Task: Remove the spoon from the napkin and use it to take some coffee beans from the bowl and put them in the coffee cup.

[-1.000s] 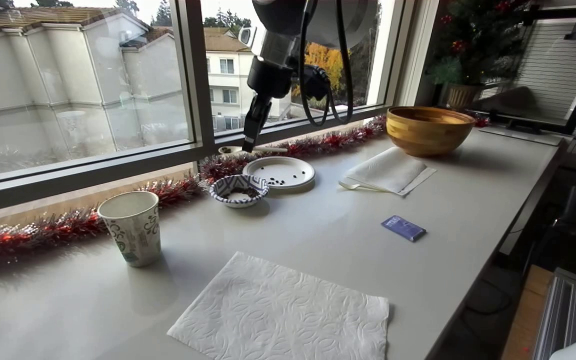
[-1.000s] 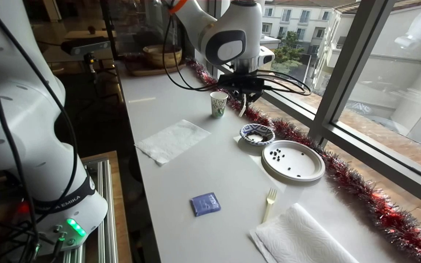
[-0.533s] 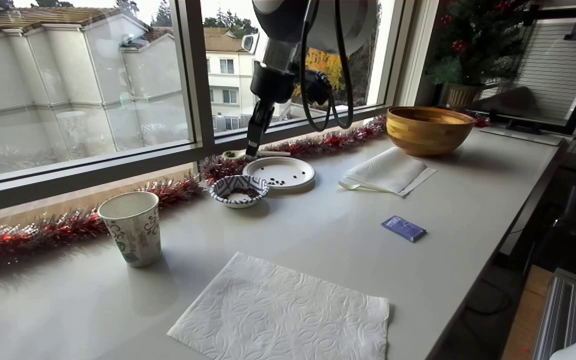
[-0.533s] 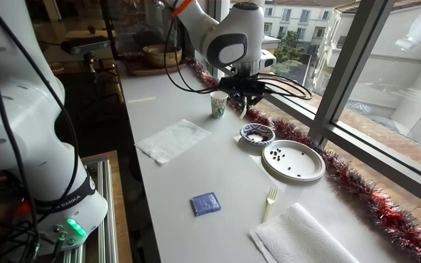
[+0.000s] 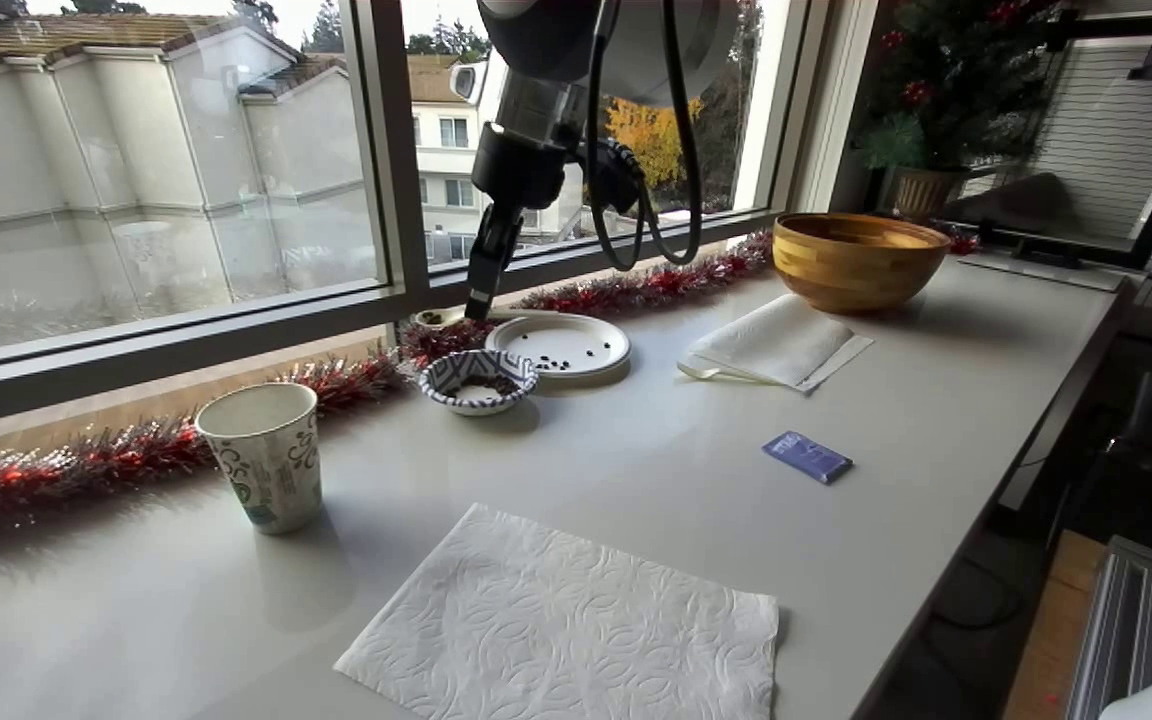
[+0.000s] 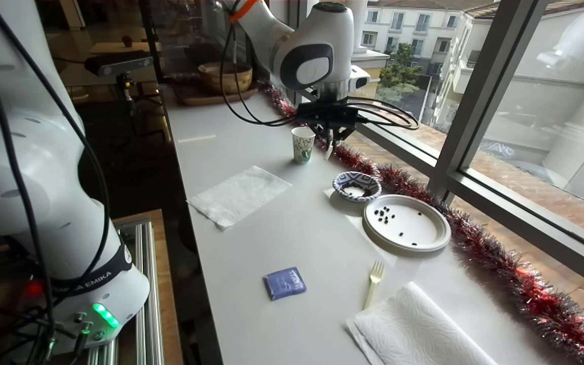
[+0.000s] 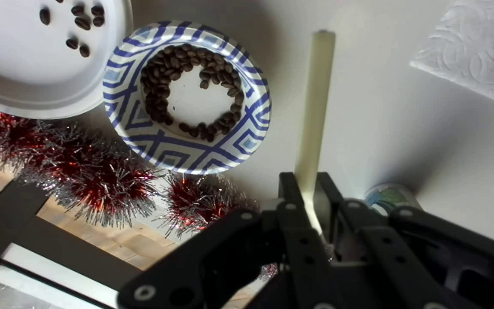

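My gripper is shut on the pale cream spoon, holding it by its handle in the air. In an exterior view the spoon's scoop end carries some dark beans. The gripper hangs near the window, between the off-white coffee cup and the blue-patterned bowl. The bowl holds coffee beans in a ring, its middle bare. The upright cup is partly hidden by the fingers in the wrist view. The large white napkin lies flat with nothing on it.
A white plate with scattered beans stands beside the bowl. Red-silver tinsel runs along the window. A blue packet, a fork and a folded napkin lie on the table. A wooden bowl stands farther off.
The gripper has moved with the spoon, to the left and slightly down in an exterior view, closer to the cup's side. The bowl, cup and napkin have not moved.
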Motion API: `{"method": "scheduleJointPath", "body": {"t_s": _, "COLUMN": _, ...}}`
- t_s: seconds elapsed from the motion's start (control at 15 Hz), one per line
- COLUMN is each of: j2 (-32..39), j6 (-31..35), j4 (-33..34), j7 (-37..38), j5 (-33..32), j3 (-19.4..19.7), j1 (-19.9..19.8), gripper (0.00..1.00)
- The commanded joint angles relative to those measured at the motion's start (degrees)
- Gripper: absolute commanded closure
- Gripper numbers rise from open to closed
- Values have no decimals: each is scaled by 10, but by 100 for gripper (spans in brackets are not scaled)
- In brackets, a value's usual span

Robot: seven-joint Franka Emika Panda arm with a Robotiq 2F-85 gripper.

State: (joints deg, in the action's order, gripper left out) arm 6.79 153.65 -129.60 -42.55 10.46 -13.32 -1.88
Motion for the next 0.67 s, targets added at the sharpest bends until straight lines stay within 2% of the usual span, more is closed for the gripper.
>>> {"method": "scheduleJointPath", "body": {"t_s": 0.0, "j2": -12, "j6": 4, "j4": -3, "j7": -10, "j5": 0, "j3": 7, "j1": 27, "gripper": 96}}
{"method": "scheduleJointPath", "body": {"t_s": 0.6, "j2": -2, "j6": 0, "j4": 31, "j7": 1, "j5": -41, "j3": -1, "j1": 78, "gripper": 96}}
